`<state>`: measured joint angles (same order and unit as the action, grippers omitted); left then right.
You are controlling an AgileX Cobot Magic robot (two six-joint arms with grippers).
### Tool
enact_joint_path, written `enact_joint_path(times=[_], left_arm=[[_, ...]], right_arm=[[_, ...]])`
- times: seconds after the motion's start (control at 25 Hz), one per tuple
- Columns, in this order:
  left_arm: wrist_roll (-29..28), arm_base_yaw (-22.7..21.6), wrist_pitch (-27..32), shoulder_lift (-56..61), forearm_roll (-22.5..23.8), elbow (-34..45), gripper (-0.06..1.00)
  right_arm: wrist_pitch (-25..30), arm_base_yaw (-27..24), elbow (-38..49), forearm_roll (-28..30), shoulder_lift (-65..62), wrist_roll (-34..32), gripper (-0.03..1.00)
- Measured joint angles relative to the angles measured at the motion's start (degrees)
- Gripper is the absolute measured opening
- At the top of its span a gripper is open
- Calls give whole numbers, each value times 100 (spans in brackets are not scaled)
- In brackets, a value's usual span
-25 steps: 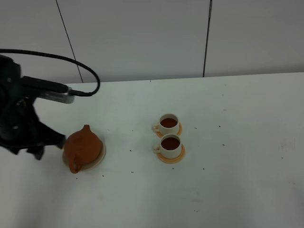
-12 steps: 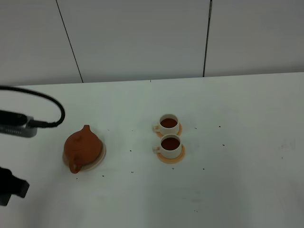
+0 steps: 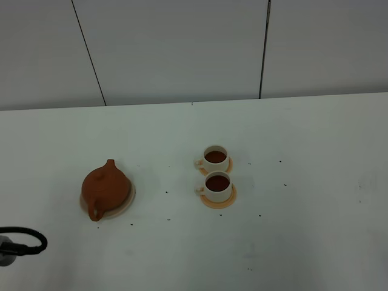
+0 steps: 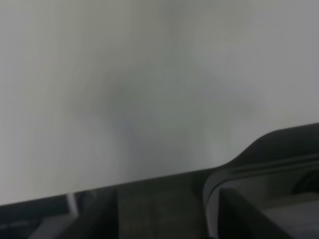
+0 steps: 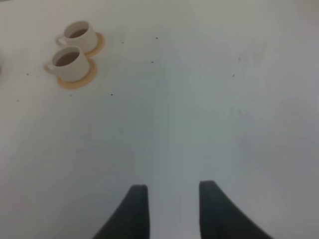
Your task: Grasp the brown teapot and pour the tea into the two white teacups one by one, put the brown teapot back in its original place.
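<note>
The brown teapot (image 3: 106, 189) sits upright on the beige plate (image 3: 127, 201) at the left, spout toward the back. The two white teacups stand right of the middle, each on an orange coaster. The far cup (image 3: 216, 157) and the near cup (image 3: 217, 183) both hold dark tea. They also show in the right wrist view, far cup (image 5: 79, 34) and near cup (image 5: 70, 62). My right gripper (image 5: 172, 186) is open and empty, well away from the cups. The left wrist view is blurred and shows the dark fingers at its lower edge. A black cable (image 3: 24, 240) of the left arm shows.
The white table (image 3: 303, 151) bears small dark specks. A grey panelled wall (image 3: 182, 48) stands behind it. Dark blurred shapes (image 4: 249, 199) fill the lower edge of the left wrist view.
My left arm has drawn back from beside the teapot and left the view at the lower left. The teapot and cups have not moved.
</note>
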<state>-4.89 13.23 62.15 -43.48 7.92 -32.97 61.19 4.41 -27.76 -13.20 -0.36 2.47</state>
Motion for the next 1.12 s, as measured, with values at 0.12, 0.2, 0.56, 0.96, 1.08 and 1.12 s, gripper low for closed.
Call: enact_joint_path(times=[0.12, 0.2, 0.56, 0.96, 1.08, 1.12], left_arm=[[0, 0, -105, 264, -69, 262, 51], [28, 0, -163, 340, -154, 350, 51], [86, 0, -233, 350, -212, 357, 51], [-7, -1497, -248, 925, -130, 357, 51], [326, -1943, -254, 1361, -372, 357, 51], [389, -2001, -249, 1535, -434, 357, 51]], right_arm=[[0, 0, 0, 0, 0, 0, 24], [0, 0, 0, 0, 0, 0, 24], [0, 0, 0, 0, 0, 0, 24], [0, 0, 0, 0, 0, 0, 24], [0, 0, 0, 0, 0, 0, 24], [0, 0, 0, 0, 0, 0, 24]])
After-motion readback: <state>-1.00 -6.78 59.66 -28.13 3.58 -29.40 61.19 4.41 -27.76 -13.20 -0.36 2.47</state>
